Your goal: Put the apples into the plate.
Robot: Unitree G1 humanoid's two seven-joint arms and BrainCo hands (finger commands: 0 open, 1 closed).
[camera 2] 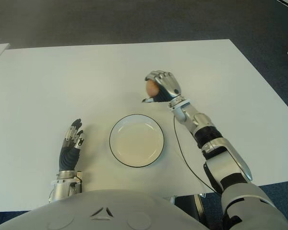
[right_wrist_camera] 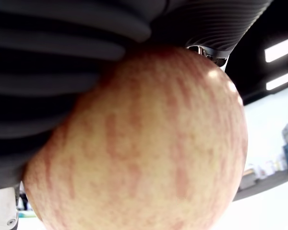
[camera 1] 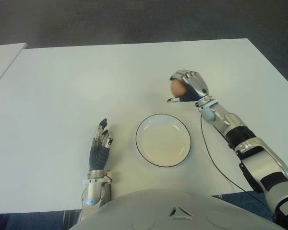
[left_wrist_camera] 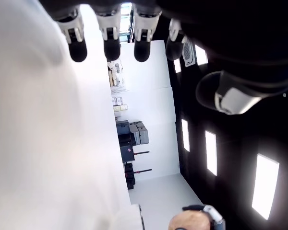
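White table [camera 1: 62, 86], dark floor beyond: one apple in hand, plate not yet filled.

Right hand [camera 1: 188, 87] has its fingers wrapped around a red-streaked apple [camera 1: 176, 87], near the empty white plate's [camera 1: 163, 158] one o'clock edge. Left hand [camera 1: 100, 144], fingers spread and holding nothing, shows at the plate's nine o'clock. Carrying over and releasing remain; no other apple shows.

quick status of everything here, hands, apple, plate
right hand: shut on the apple, past the plate's far right edge
apple: gripped, not in the plate
plate: empty, upright on the table
left hand: open, holds nothing, left of the plate
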